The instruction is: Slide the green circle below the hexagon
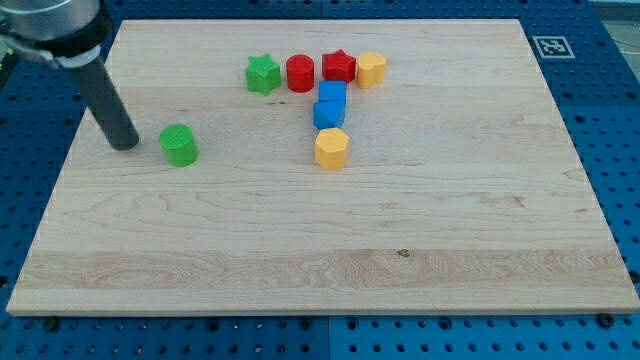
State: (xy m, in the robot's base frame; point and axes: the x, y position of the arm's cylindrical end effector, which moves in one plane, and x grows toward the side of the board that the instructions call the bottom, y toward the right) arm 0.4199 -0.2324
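Dark rod, no pincer fitted, so no spread or pinch to record: my tip (125, 143) is resting on the worktop (300, 260) just to the view's left of the green circle (180, 145), a narrow gap showing between them. Green circle is sitting well to the view's left of the yellow hexagon (331, 148), roughly level with it rather than below. Task is reading as barely begun; the slide rightward and downward, ending beneath the hexagon, is remaining, with the blue blocks (329, 106) stacked just above it.
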